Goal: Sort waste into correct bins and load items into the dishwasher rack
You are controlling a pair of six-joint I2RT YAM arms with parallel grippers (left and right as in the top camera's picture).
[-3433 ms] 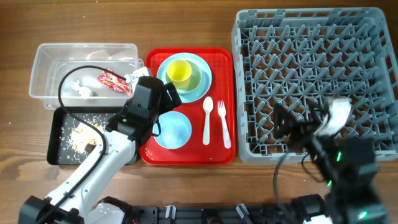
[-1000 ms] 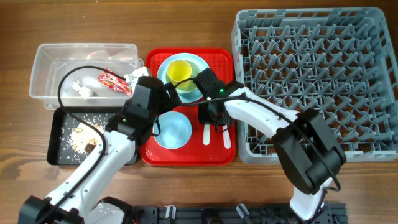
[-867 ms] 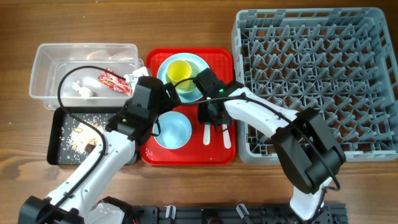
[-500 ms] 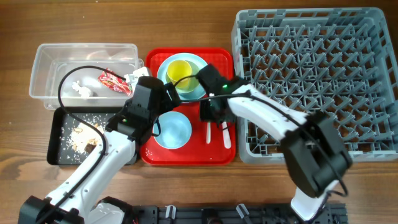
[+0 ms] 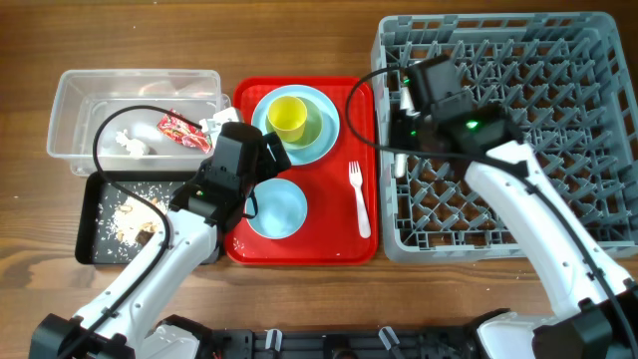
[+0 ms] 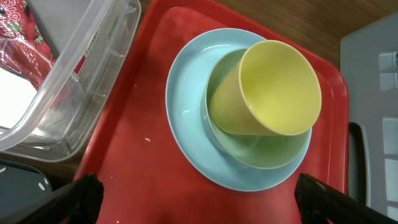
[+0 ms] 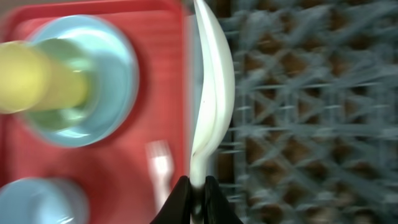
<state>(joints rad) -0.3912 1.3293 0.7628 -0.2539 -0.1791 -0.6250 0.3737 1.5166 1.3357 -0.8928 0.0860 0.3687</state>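
Observation:
My right gripper (image 7: pixel 198 186) is shut on the handle of the white spoon (image 7: pixel 211 81), which points up over the left wall of the grey dishwasher rack (image 5: pixel 518 120). The white fork (image 5: pixel 359 199) lies on the red tray (image 5: pixel 249 249). A yellow cup (image 5: pixel 287 115) lies in the pale green bowl (image 5: pixel 317 125) on the light blue plate (image 5: pixel 299 150). The small blue bowl (image 5: pixel 275 209) sits below them. My left gripper (image 6: pixel 199 205) hangs open over the tray, just short of the plate (image 6: pixel 186 118). The red wrapper (image 5: pixel 179 130) and tissue (image 5: pixel 130 142) lie in the clear tub (image 5: pixel 70 110). Crumbs (image 5: pixel 128 214) lie in the black tray (image 5: pixel 95 249).
The tub and black tray stand left of the red tray, and the rack fills the right side of the wooden table. My left arm stretches from the front edge across the black tray's right end. The right wrist view is blurred.
My right gripper closed on the spoon, lifted it off the red tray and carried it right to the rack's left edge. The left arm has not moved.

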